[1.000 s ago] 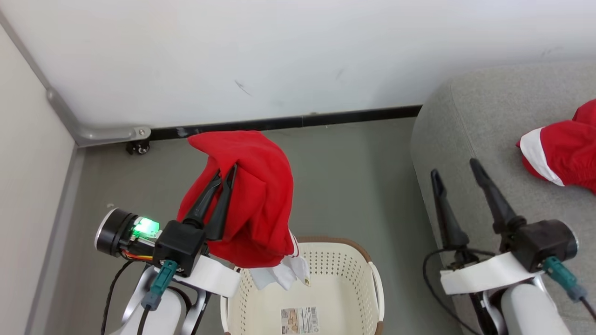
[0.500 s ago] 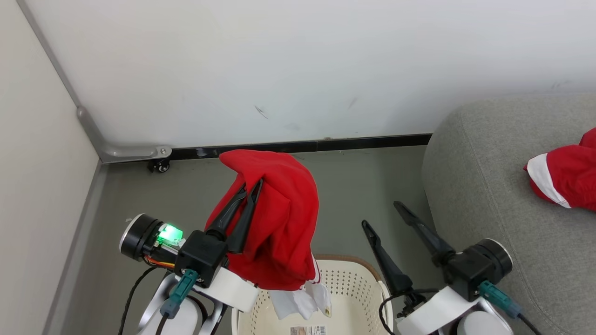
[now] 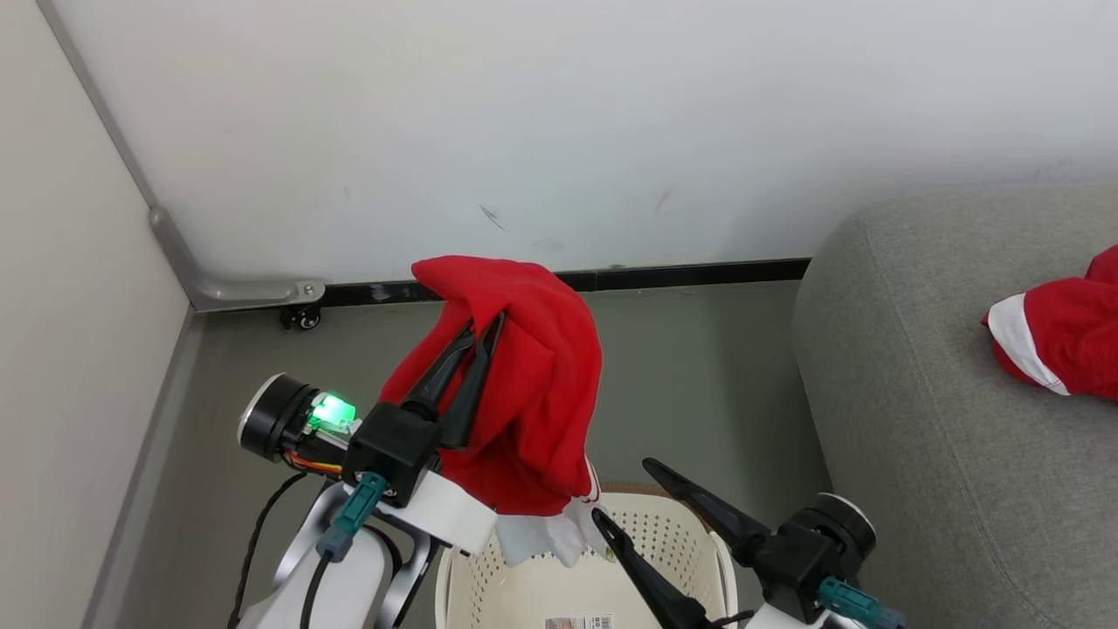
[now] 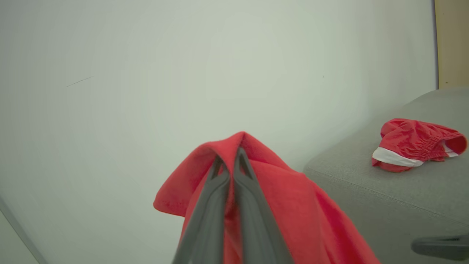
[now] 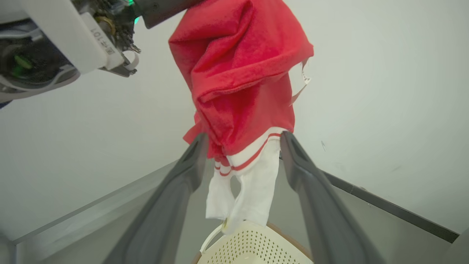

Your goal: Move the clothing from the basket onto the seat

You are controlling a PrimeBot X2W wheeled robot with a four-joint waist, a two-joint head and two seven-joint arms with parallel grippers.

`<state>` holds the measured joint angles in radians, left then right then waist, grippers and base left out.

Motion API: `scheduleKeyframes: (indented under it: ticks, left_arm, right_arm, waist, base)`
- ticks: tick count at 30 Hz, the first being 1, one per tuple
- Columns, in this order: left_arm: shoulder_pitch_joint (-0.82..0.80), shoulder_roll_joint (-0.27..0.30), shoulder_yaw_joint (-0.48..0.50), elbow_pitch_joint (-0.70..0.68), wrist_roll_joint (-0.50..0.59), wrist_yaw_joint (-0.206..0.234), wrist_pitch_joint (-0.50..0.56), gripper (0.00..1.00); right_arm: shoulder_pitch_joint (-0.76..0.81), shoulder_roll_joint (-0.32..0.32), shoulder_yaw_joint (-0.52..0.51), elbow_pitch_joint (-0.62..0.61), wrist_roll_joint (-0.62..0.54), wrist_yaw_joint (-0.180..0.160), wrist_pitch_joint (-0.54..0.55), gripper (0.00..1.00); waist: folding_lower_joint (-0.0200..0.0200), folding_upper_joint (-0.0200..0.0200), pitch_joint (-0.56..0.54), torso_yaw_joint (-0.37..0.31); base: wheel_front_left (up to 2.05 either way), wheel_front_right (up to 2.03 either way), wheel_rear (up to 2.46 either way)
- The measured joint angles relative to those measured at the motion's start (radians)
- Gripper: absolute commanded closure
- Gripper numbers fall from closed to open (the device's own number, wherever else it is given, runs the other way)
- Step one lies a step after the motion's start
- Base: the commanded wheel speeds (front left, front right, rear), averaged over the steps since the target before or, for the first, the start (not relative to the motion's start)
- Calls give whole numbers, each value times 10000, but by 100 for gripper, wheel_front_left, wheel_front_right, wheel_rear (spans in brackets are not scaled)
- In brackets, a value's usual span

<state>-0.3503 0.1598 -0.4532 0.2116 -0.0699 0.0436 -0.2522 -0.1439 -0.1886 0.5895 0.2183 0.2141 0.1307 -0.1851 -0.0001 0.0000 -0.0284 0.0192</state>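
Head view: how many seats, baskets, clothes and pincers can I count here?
Seat: 1
Basket: 1
Red garments: 2, the hanging garment and the lying garment
Pincers: 2, the left pincer and the right pincer
Total: 6

Our left gripper point(image 3: 485, 321) is raised, fingers pinched together on the clothing point(image 3: 537, 393). Our right gripper point(image 3: 622, 489) sits lower, fingers spread wide, pointing up-left.
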Motion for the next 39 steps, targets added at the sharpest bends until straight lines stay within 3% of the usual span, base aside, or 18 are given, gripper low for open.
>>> scheduleKeyframes:
  ticks: [23,37,38,39]
  left_arm:
    - [-917,-734,-663,399,232,-52,416,100]
    - [-1288,-901,-1012,560,295,-59,499,100]
    - [-1289,-957,-1057,569,286,-86,500,100]
    - [-1289,-959,-1068,573,284,-86,499,100]
  right_arm:
    - [-1057,-67,671,696,17,0,-144,0]
    - [-1849,332,-385,1801,-1206,0,-453,0]
    - [-1938,410,-564,1877,-1308,0,-512,7]
    - [-1976,468,-639,1954,-1360,0,-529,46]
  waist:
    - [0,0,149,-53]
    - [0,0,271,57]
    - [1,0,287,85]
    - [1,0,294,98]
  base:
    - [0,0,0]
    - [0,0,0]
    - [0,0,0]
    - [0,0,0]
